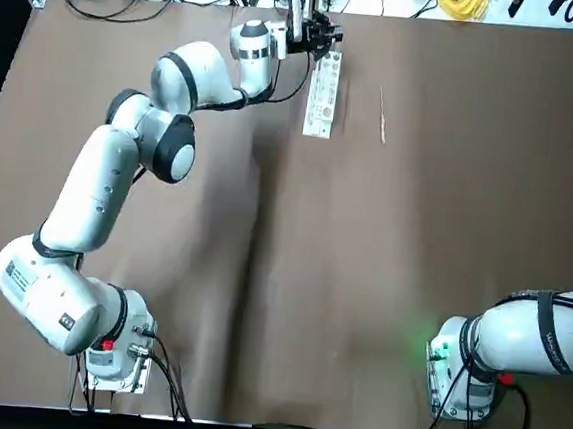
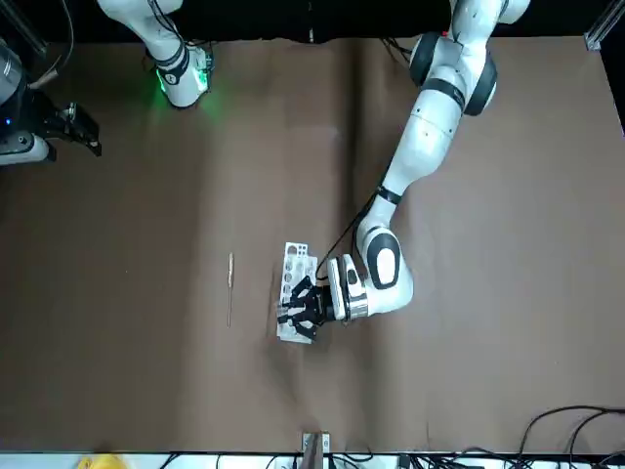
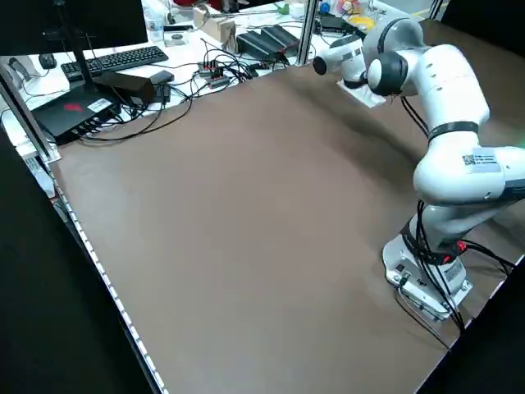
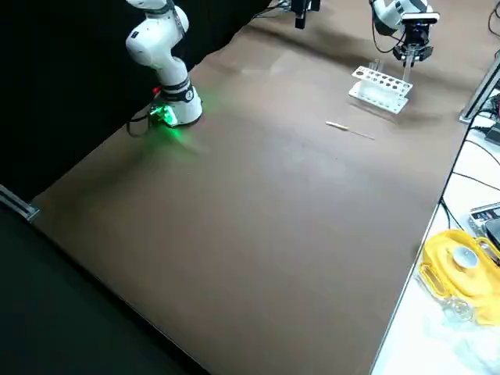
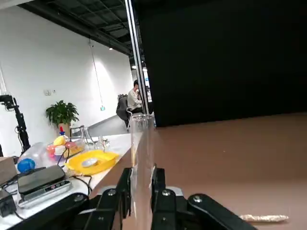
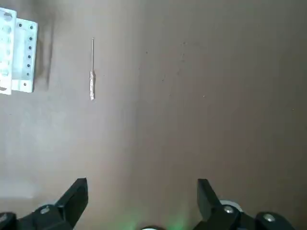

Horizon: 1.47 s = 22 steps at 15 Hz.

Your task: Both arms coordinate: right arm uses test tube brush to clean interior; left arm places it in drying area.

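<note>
A slick, fragile-looking glass tube (image 5: 142, 158) is being pinched low by the left gripper (image 2: 305, 307) over the rack (image 1: 322, 94), while the brush (image 1: 382, 116) is lying beside it and the right gripper (image 6: 142, 199) is being held wide open.

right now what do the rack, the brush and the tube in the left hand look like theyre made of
The rack looks like matte white plastic, with moulded round holes. The brush seems a thin wire stem with a pale bristled end, though it is too small to be sure. The tube in the left hand is clear, glass or plastic, since the background shows through.
</note>
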Tool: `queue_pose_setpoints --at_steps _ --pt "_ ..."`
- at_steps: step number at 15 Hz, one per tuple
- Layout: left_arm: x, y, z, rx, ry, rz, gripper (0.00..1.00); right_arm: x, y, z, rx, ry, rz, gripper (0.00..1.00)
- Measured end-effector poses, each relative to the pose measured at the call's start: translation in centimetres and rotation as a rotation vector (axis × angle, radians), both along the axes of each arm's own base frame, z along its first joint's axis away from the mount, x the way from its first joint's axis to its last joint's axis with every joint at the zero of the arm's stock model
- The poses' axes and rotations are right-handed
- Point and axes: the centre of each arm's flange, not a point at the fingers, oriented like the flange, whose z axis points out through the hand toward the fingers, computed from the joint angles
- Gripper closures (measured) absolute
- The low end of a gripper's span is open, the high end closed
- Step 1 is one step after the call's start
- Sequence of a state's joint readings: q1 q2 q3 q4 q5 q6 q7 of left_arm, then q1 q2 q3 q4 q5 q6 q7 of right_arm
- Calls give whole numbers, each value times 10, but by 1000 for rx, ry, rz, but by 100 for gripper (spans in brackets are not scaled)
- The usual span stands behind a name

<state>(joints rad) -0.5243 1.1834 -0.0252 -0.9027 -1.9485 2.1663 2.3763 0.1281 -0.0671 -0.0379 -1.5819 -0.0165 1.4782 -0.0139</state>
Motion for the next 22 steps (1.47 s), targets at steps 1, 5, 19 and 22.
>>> queue_pose_setpoints --at_steps 1,5,19,22 --pt "1 -1 8 -5 -5 0 77 0 0 0 0 0 0 0" --pt "7 2 36 -16 2 20 77 0 0 0 0 0 1 0" --pt "27 40 92 -15 224 114 77 0 1 0 0 0 2 0" --pt "27 54 102 -6 318 141 77 0 1 0 0 0 2 0"
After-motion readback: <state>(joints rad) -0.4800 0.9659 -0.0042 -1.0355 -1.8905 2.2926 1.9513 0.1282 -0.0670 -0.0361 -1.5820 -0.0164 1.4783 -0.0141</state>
